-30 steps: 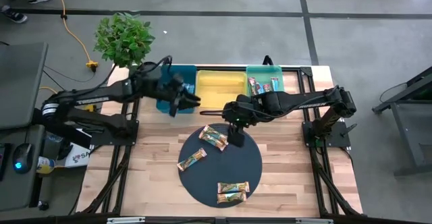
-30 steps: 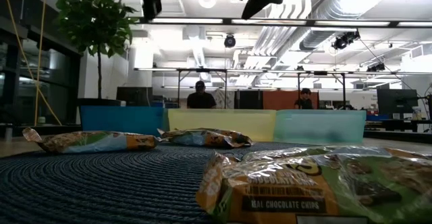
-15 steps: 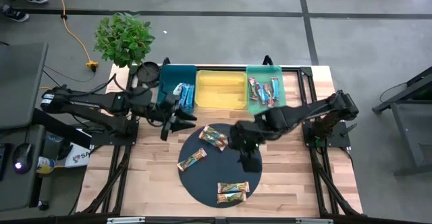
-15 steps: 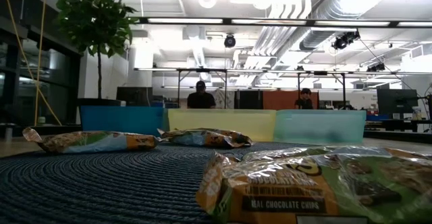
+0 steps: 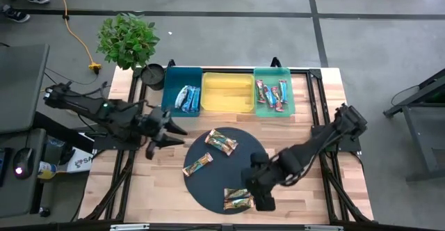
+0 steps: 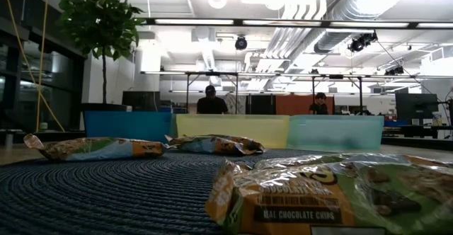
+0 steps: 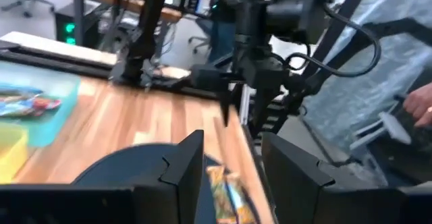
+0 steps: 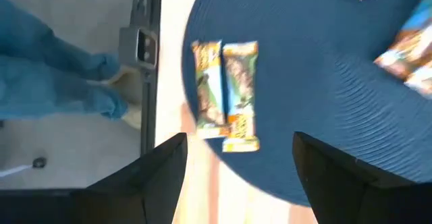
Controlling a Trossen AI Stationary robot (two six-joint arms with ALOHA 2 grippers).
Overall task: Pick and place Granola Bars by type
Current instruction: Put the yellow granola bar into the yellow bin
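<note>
While both hang empty, right pincer (image 5: 263, 203) spread beside Granola Bars (image 5: 238, 197), left pincer (image 5: 174, 136) spread.

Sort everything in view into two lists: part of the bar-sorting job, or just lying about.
Job: granola bars on the mat; sorted bars; teal bin, yellow bin, green bin; left gripper, right gripper.

Lying about: plant, yellow cable.

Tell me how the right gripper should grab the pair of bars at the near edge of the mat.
Take them singly. The two bars lie flat, side by side, touching. Come straight down with the right gripper, which is open, and probably pinch the outer bar across its narrow width, one finger outside, one in the seam.
</note>
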